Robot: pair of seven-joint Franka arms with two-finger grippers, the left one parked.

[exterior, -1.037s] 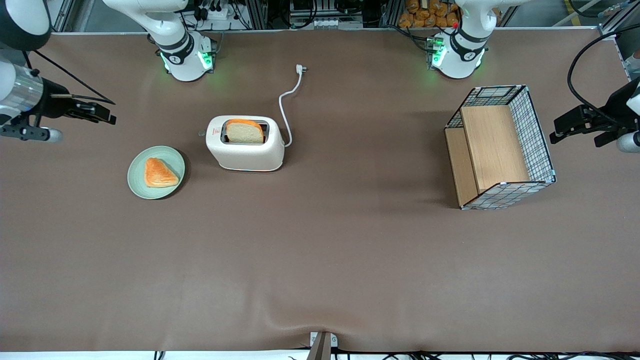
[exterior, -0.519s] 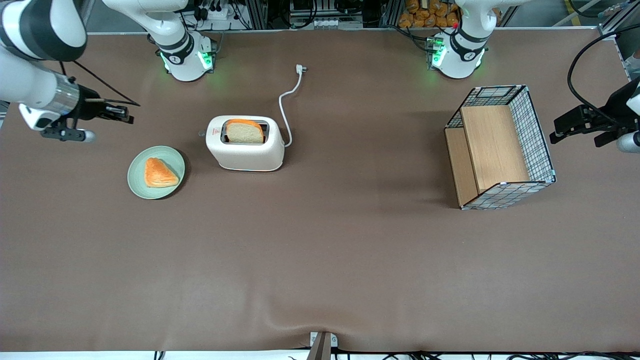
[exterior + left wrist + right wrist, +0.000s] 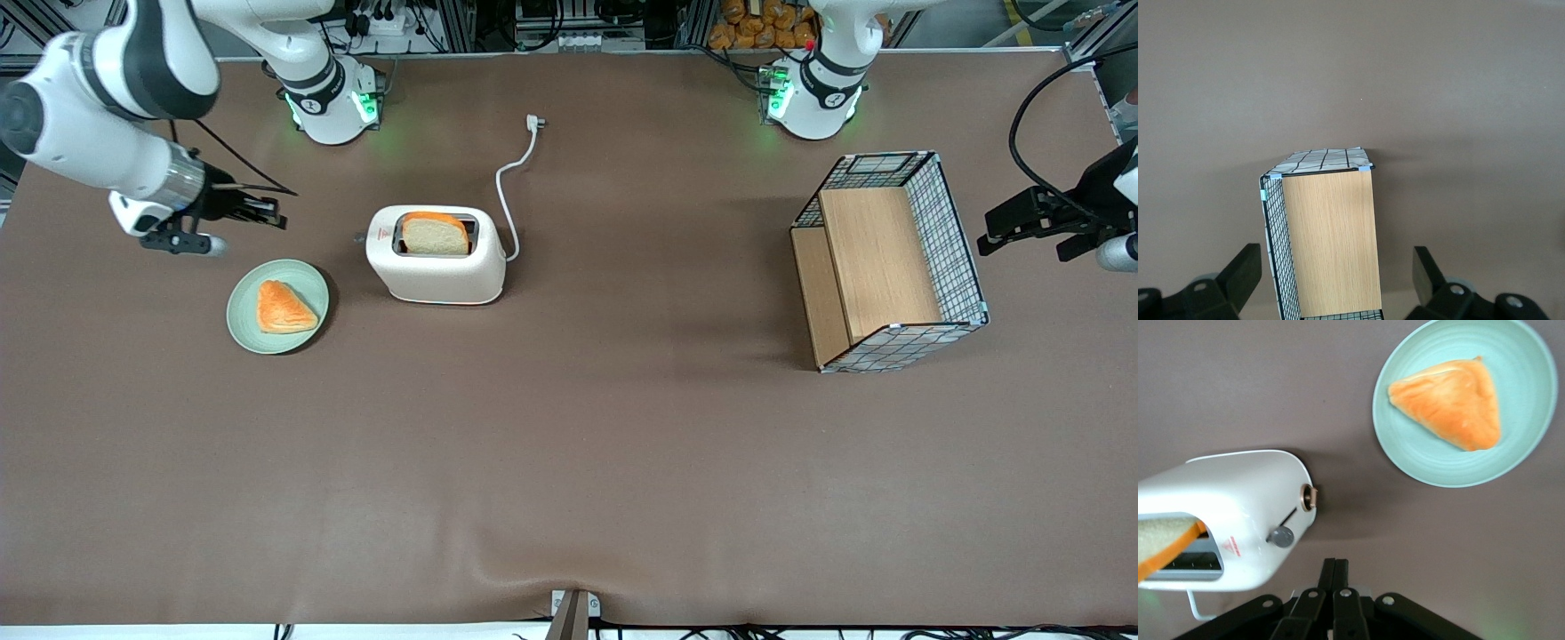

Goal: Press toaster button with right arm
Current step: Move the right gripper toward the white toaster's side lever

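The cream-white toaster (image 3: 436, 258) stands on the brown table with a slice of bread (image 3: 435, 235) in its top slot. The toaster button (image 3: 358, 237) sticks out of its narrow red-marked end, which faces the working arm's end of the table. In the right wrist view the toaster (image 3: 1238, 500) shows that end with the toaster button (image 3: 1280, 536) at the foot of a dark slot, below a round dial (image 3: 1309, 497). The right arm (image 3: 107, 124) holds its gripper (image 3: 267, 212) above the table, apart from the button, fingers shut and empty. The gripper (image 3: 1335, 565) points past the toaster's end.
A green plate (image 3: 245, 318) with a triangular pastry (image 3: 284, 308) lies nearer the front camera than the gripper. The toaster's white cord and plug (image 3: 532, 122) trail toward the arm bases. A wire basket with a wooden shelf (image 3: 889, 262) stands toward the parked arm's end.
The right arm has swung in from the table's end toward the toaster's button end, carrying the shut gripper closer. Toaster, plate and basket have not moved.
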